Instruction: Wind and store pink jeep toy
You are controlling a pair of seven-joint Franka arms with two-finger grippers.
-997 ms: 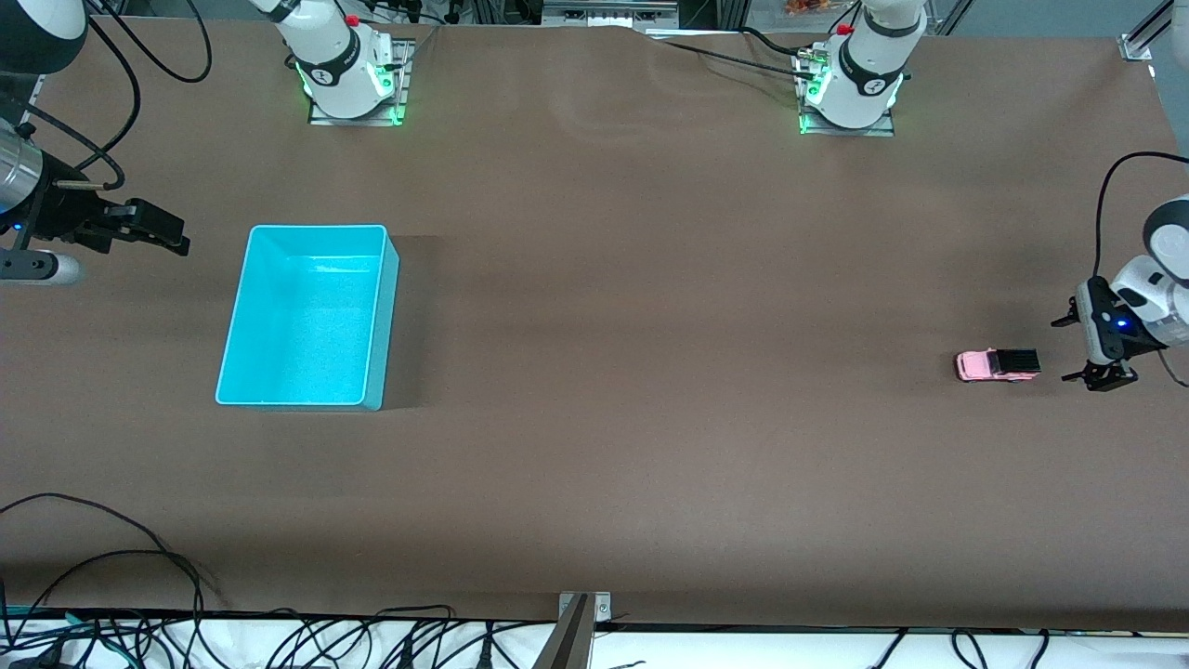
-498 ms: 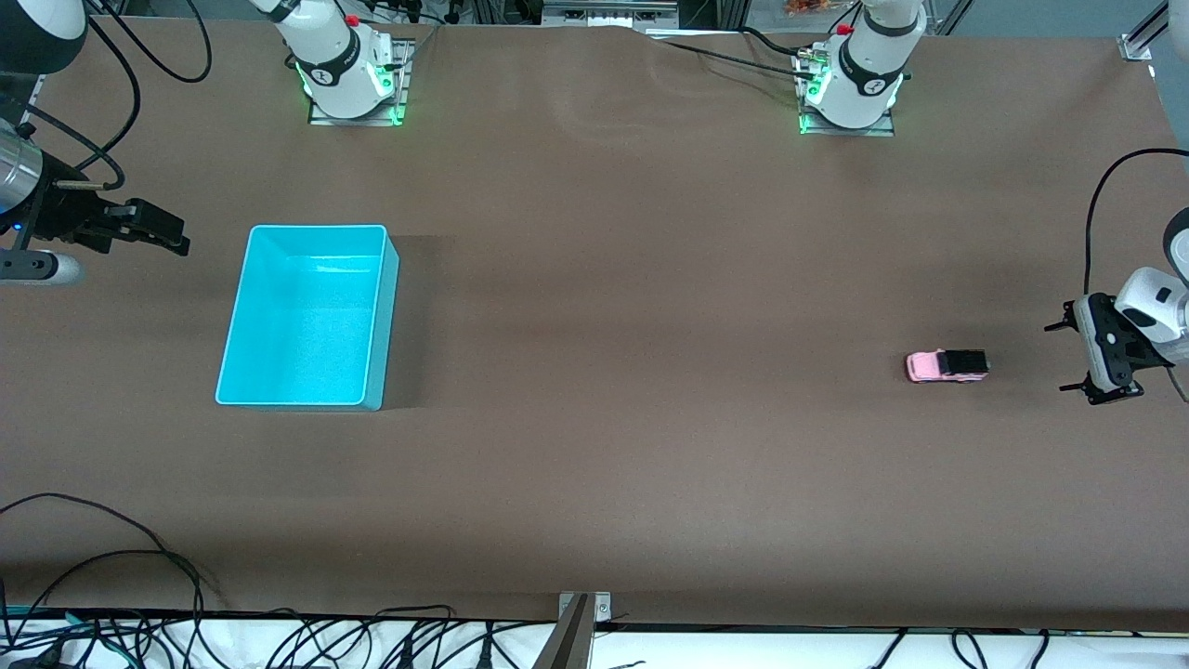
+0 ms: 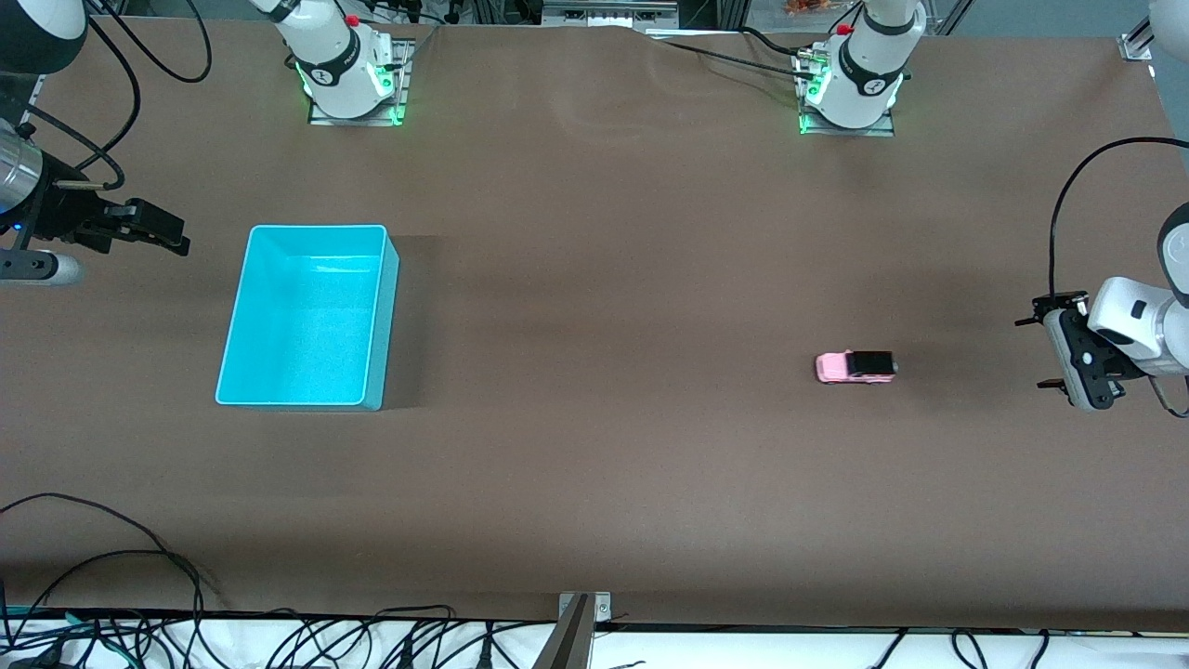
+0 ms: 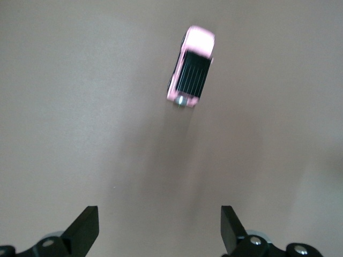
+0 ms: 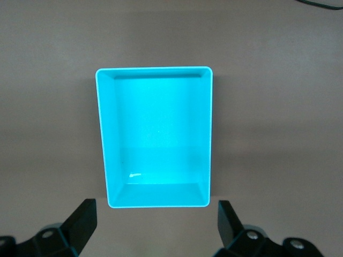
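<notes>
While loose — pink jeep toy [image 3: 855, 366] — alone

The pink jeep toy [image 4: 191, 68] shows smeared in the left wrist view, its wheels and front end too soft to make out. In both wrist views only the tips of the jaws show; the rest of each gripper is cut off by the picture's edge. In the front view the left gripper [image 3: 1048, 353] shows, while most of its arm runs off the picture's edge. The right gripper [image 3: 176, 240] likewise shows, its arm cut off there.
</notes>
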